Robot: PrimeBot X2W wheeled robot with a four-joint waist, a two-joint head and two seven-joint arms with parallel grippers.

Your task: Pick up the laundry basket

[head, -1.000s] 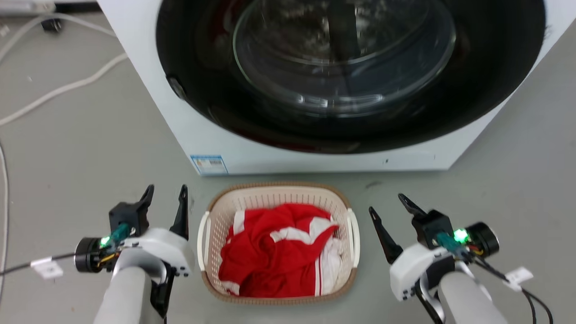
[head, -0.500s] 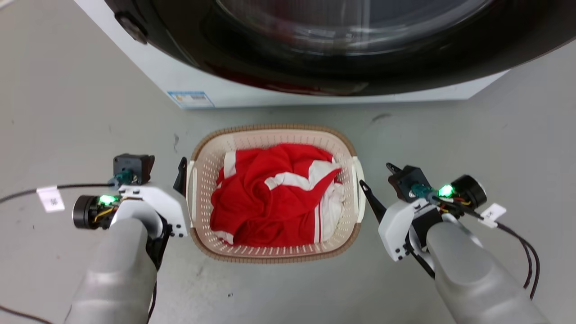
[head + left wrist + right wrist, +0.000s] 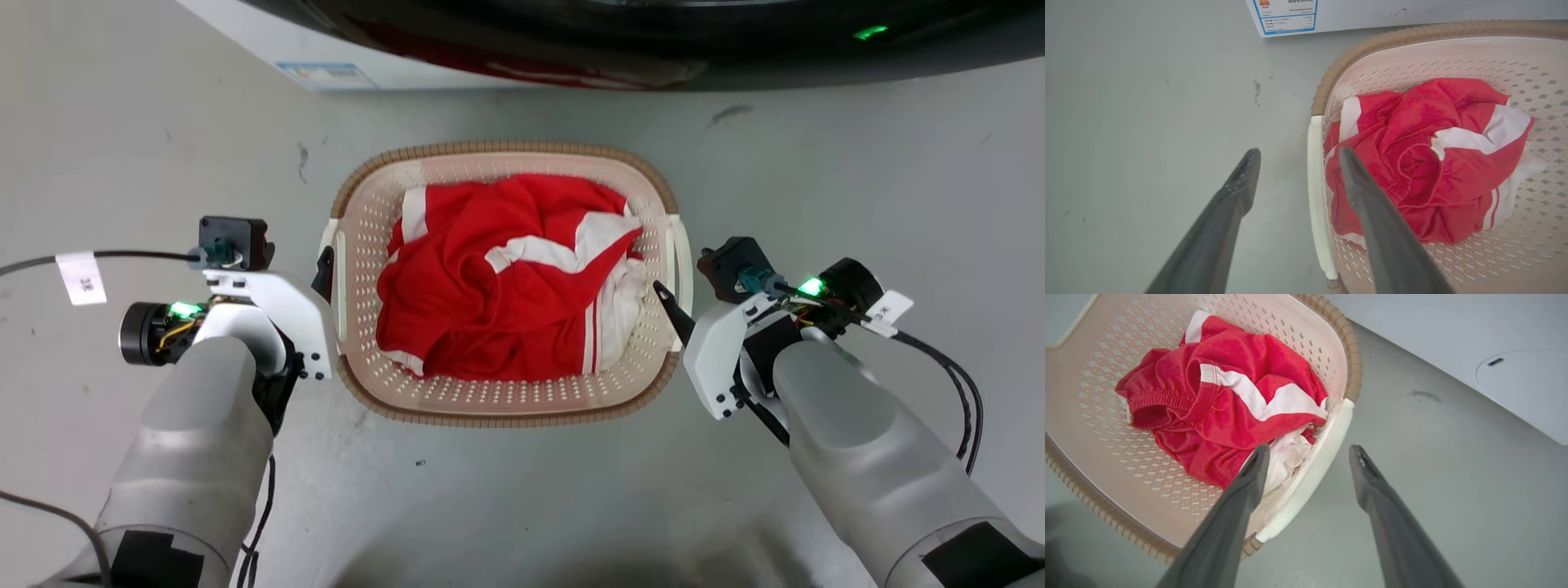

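Washer (image 3: 408,73) stands just behind the laundry basket (image 3: 506,394), which sits on the grey floor (image 3: 122,122) btw my two arms w/ red-and-white clothes (image 3: 498,302) bunched inside it. My left gripper (image 3: 1298,155) is spread wide astride the basket's left handle (image 3: 1316,196), one finger outside, one over the inside. Right gripper (image 3: 1309,451) is likewise spread astride the right handle (image 3: 1310,477), gripping nothing.

Pale grey forearms (image 3: 196,425) end in white wrist housings (image 3: 277,302) with green lights (image 3: 184,309), black cables (image 3: 963,392), possibly numbered tags (image 3: 79,278), dark fingers (image 3: 1237,192).
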